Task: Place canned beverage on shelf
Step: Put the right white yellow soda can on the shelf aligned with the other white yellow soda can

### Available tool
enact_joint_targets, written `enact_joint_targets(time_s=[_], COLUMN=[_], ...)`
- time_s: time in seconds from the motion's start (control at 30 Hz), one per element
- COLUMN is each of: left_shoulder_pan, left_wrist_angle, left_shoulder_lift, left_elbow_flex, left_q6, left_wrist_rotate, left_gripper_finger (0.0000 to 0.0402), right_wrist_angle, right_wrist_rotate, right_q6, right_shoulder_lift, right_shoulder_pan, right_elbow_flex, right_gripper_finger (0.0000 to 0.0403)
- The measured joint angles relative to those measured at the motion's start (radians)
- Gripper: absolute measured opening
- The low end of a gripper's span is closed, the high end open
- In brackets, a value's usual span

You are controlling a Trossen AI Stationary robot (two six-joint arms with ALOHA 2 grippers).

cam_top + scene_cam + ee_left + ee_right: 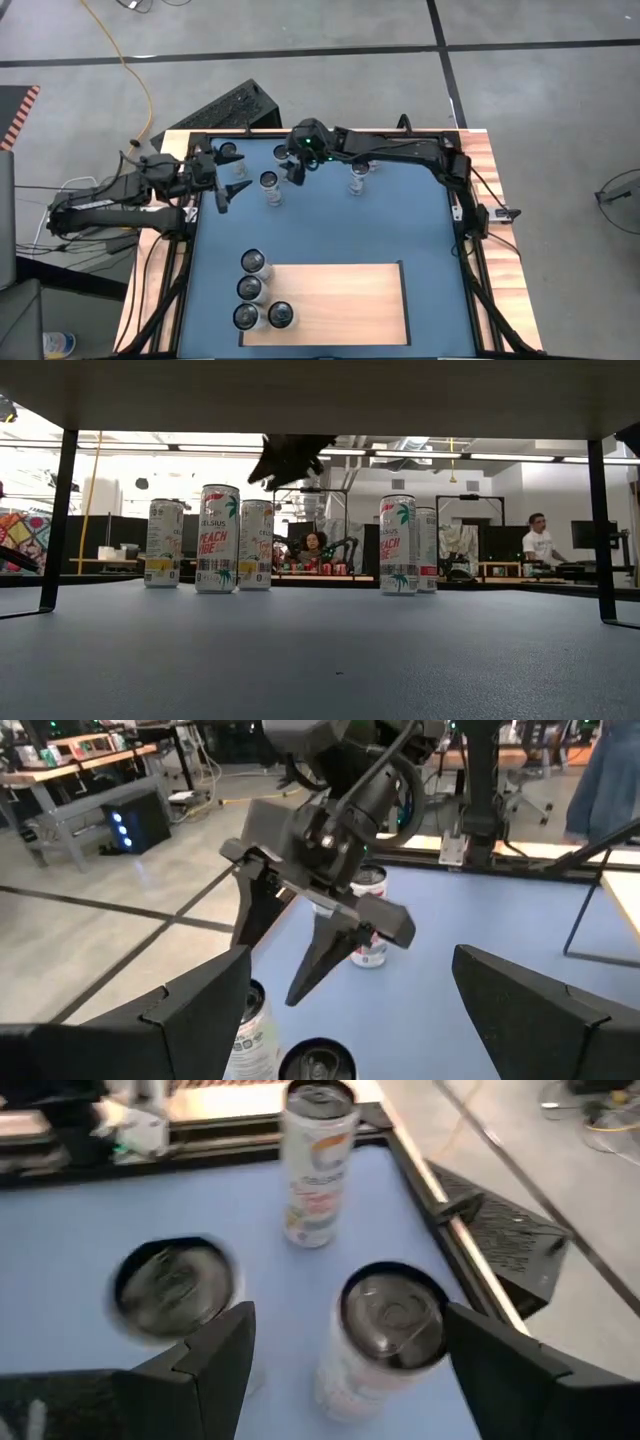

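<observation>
a: left pincer (pixel 232 190) sits at the far-left part of the bench (pixel 420 230), fingers spread wide, nothing between them. it hangs just beside a can (pixel 270 187) standing on the blue surface.

b: and the right pincer (pixel 296 170)?

a: reached across to the far middle, also spread wide and empty. in the left wrist view it shows as the dark forked tool (pixel 320 935) pointing down above the blue. in its own wrist view two cans stand below the fingers: one (pixel 385 1335) between them, one (pixel 175 1285) off to the side, a third (pixel 318 1165) upright farther off.

b: touching any?

a: can't say; the view there is soft. looks clear of them, likely.

b: shelf?

a: the shelf (pixel 340 300), pale wood panel, lies flat at the near middle of the bench. four cans cluster at its left edge (pixel 255 263), (pixel 250 288), (pixel 245 318), (pixel 281 315); the last one appears to rest on the panel's corner.

b: other cans?

a: one near the far-left corner (pixel 229 151), one at the far right of the group (pixel 359 178).
</observation>
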Motion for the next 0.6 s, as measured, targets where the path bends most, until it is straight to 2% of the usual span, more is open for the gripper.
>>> enact_joint_targets(time_s=[0.23, 0.6], left_shoulder_pan=[0.026, 0.029], left_wrist_angle=[0.005, 0.007], left_shoulder_lift=[0.018, 0.018], left_elbow_flex=[0.0, 0.0], left_q6=[0.006, -0.004], left_wrist_rotate=[0.003, 0.017], left_gripper_finger=[0.0333, 0.0333], right_wrist_angle=[0.027, 0.052], right_wrist_rotate=[0.095, 0.104], right_q6=[0.023, 0.031], right_shoulder_lift=[-0.004, 0.038], right_shoulder_pan=[-0.01, 0.005], right_elbow_flex=[0.0, -0.002], right_gripper_finger=[0.0306, 0.0306])
